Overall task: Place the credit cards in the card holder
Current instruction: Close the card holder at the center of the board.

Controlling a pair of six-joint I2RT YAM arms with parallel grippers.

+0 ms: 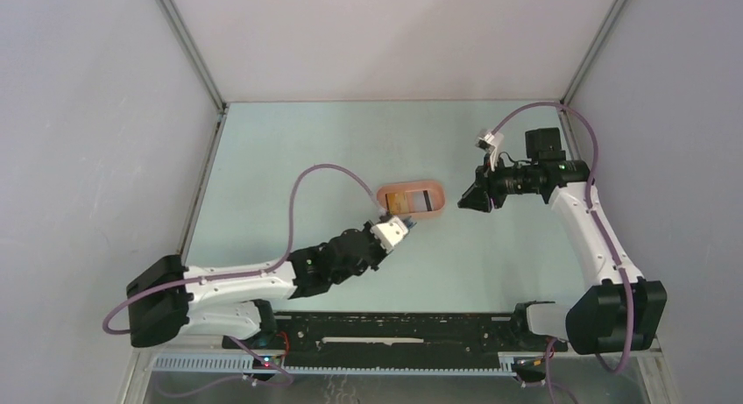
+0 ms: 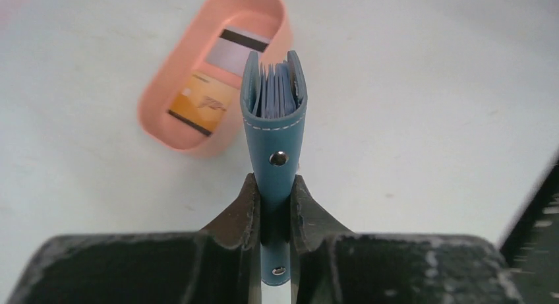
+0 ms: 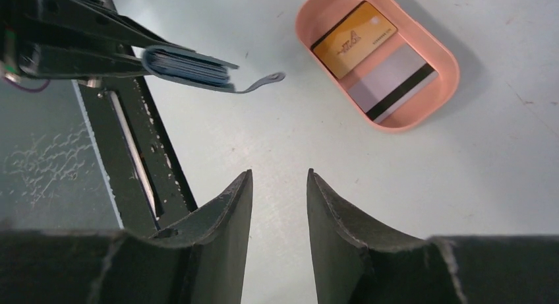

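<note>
We see the blue card holder (image 2: 275,136) pinched edge-up in the left gripper (image 2: 275,185), near the pink tray (image 2: 157,113), where an orange card (image 2: 198,105) and a grey striped card (image 2: 232,50) lie. Our right gripper (image 3: 278,179) hangs spread and empty above the bench (image 3: 461,185).

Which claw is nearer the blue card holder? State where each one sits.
Left. The left claw is shut on the card holder, gripping its snap-button end. The right claw hangs open and empty, apart from it, beside the pink tray.

no legible print on credit cards (image 3: 354,39)
</note>
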